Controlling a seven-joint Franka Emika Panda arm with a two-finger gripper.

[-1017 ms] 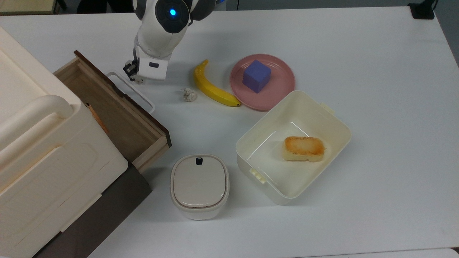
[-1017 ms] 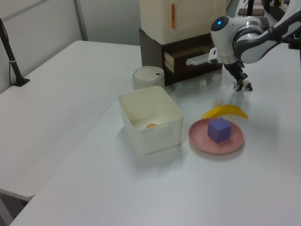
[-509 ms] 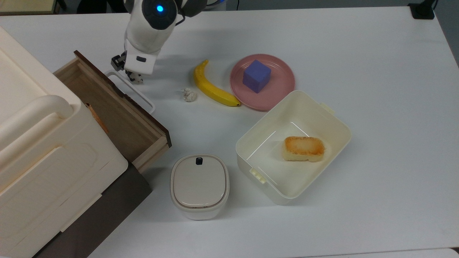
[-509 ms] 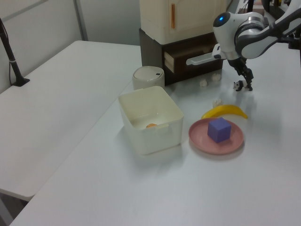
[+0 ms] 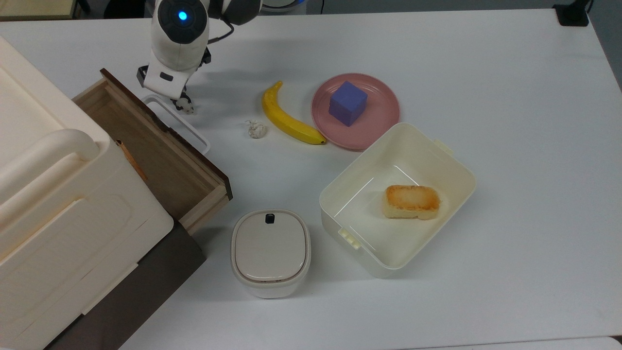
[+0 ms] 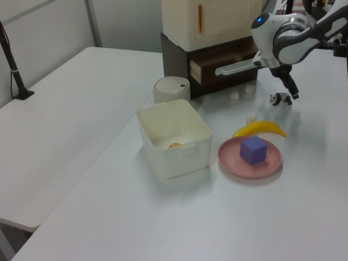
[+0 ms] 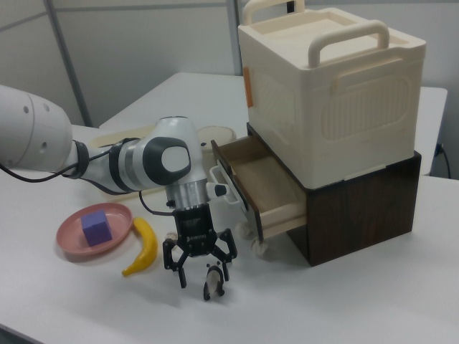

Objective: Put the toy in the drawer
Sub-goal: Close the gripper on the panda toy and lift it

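— On the white table, beside the drawer front: item one, a tiny black-and-white panda figurine on four legs, standing upright on the tabletop. Not yet in the drawer.

— And the arm?

— Item two, the white arm's black two-finger gripper, fingers spread wide, nothing held. In the right view the panda stands between the open fingertips, a little toward the right view's right finger, apparently untouched. Its body's long axis runs roughly toward that camera, so across the line between the fingers, I'd judge.

— Where does it go?

— Item three, a shallow wooden drawer with light sides, a dark brown front and a white loop handle, pulled open. In the top view the panda sits just off the handle's far end, on the top view's right of it; the drawer's open cavity lies to the top view's lower left.

— Do the cameras differ?

— The top view hides the fingers under the wrist. The left view shows the panda side-on, with the gripper close by on the left view's right.

— Other stock?

— A yellow banana and a small whitish wad, well apart from the grasp.
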